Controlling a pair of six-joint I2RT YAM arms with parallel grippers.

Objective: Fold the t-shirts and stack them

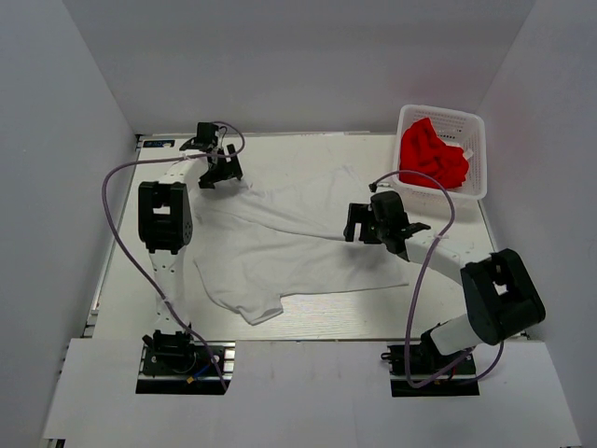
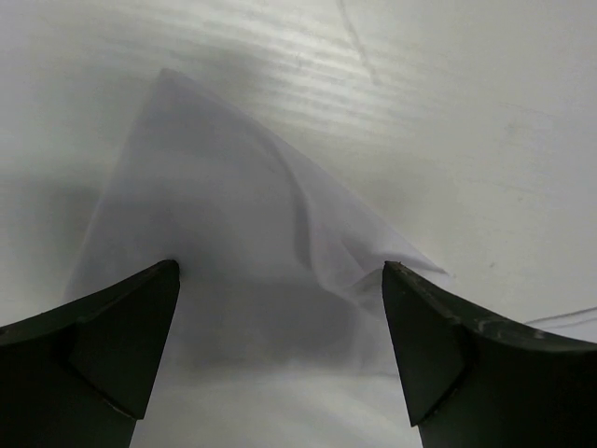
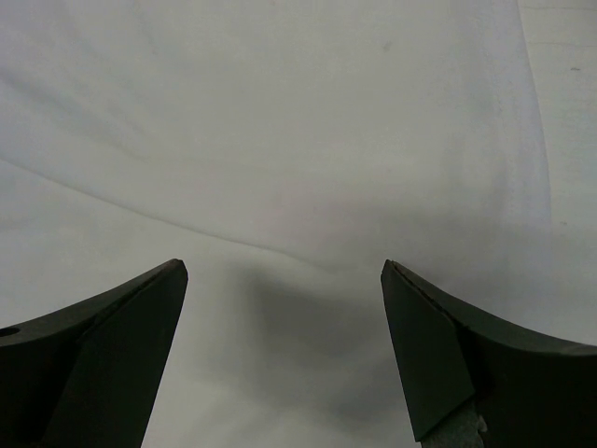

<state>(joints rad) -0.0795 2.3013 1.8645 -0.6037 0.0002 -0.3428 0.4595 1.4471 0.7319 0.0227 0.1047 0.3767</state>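
Top external view showed left gripper (image 1: pixel 222 174) and right gripper (image 1: pixel 354 225) wide open, empty, over the white t-shirt (image 1: pixel 280 261) mid-frame; pinching corners evenly would likely keep folds square.

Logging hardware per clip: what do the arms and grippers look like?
The left arm and right arm have black joint housings, pale links and black bases. A lilac cable loops along each. The left gripper and right gripper are black, with plain wedge-shaped fingers; no markings show.
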